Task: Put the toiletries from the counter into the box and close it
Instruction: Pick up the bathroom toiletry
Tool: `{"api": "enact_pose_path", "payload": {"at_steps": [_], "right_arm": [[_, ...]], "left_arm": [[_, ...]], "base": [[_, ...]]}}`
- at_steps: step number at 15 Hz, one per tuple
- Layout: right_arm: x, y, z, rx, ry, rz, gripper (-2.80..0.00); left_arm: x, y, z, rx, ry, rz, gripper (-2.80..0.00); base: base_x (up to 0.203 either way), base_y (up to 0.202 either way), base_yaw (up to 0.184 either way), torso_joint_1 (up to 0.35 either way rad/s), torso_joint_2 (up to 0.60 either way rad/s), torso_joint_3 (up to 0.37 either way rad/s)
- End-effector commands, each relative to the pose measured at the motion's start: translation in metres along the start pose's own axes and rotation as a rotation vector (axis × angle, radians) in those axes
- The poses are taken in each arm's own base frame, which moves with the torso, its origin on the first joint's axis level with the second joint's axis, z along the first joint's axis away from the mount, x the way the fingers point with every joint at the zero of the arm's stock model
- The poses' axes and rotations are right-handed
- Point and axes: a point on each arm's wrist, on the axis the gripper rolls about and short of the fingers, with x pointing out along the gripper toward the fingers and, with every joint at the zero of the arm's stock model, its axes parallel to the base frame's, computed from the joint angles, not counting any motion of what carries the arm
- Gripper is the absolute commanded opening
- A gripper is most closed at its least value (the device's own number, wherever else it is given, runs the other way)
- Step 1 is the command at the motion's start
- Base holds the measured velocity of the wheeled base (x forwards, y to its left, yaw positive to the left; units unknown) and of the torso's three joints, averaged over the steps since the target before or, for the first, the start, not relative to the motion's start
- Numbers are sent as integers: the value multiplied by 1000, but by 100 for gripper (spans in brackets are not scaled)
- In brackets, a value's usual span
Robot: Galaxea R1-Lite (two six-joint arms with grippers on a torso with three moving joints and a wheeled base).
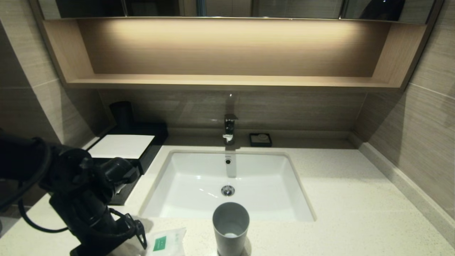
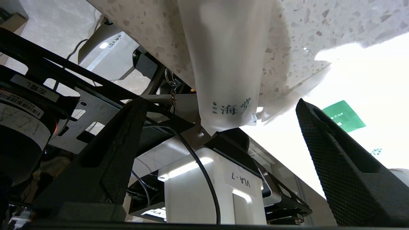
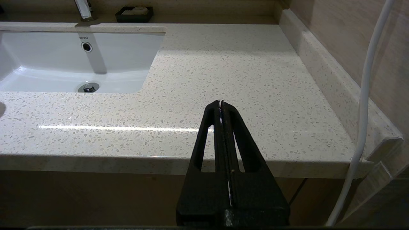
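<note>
Translucent white packet (image 2: pixel 223 64) (green lettering)

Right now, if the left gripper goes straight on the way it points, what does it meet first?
Most likely the narrow packet lying on the counter: it sits between the open left gripper fingers, overhanging the counter's near edge. Depth is unclear, so contact may be with the counter edge just behind.

Counter (image 1: pixel 355 199) – speckled stone, polished, glossy streak in right wrist view. Sink (image 1: pixel 199 177) glossy white ceramic. Tap (image 1: pixel 229 128) shiny metal. Shelf (image 1: pixel 227 81) matt wood grain. Packets (image 2: pixel 223 64) – frosted translucent plastic. Cup (image 1: pixel 230 227) matt grey plastic. Fingers (image 2: pixel 338 159) black, fine-knurled.
</note>
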Motion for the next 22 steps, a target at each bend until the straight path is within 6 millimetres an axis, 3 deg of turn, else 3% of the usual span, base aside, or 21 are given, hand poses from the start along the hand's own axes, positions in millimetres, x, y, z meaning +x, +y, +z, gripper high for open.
{"api": "enact_pose_path", "payload": {"at_steps": [1,21,22], "right_arm": [[0,0,0,0,2,0,-280],[0,0,0,0,2,0,-280],[0,0,0,0,2,0,-280]], "left_arm": [[1,0,1,-9,-6,13,0],[5,2,1,-9,-12,8,0],[5,2,1,-9,-12,9,-280]], "base": [[0,0,0,0,0,0],[0,0,0,0,0,0],[0,0,0,0,0,0]]}}
